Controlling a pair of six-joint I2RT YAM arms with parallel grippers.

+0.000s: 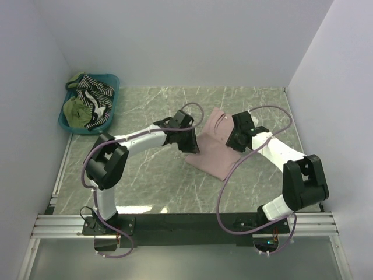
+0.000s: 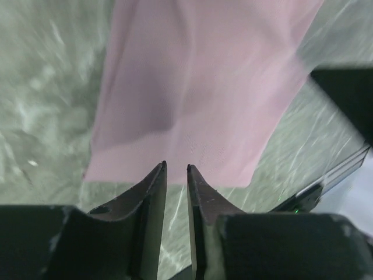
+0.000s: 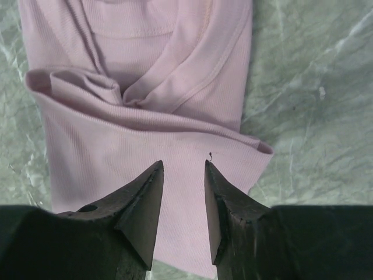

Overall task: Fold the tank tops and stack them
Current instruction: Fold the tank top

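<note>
The left gripper (image 1: 189, 143) and right gripper (image 1: 236, 140) flank the dusty pink tank top (image 1: 213, 153) on the marble table (image 1: 145, 105). Striped (image 1: 96, 90) and olive (image 1: 76, 111) tops fill the teal basket (image 1: 112, 76), far left.

Left wrist view: jaws narrowly apart, empty, at the pink hem.

Right wrist view: jaws somewhat wider apart, gripping nothing, over the cloth folded across itself.

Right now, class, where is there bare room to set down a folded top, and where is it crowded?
Free: the far marble strip between the teal basket and the pink tank top; the near patch between the two arm bases. Crowded: mid-table, where the left hand and right hand are over that top.
</note>
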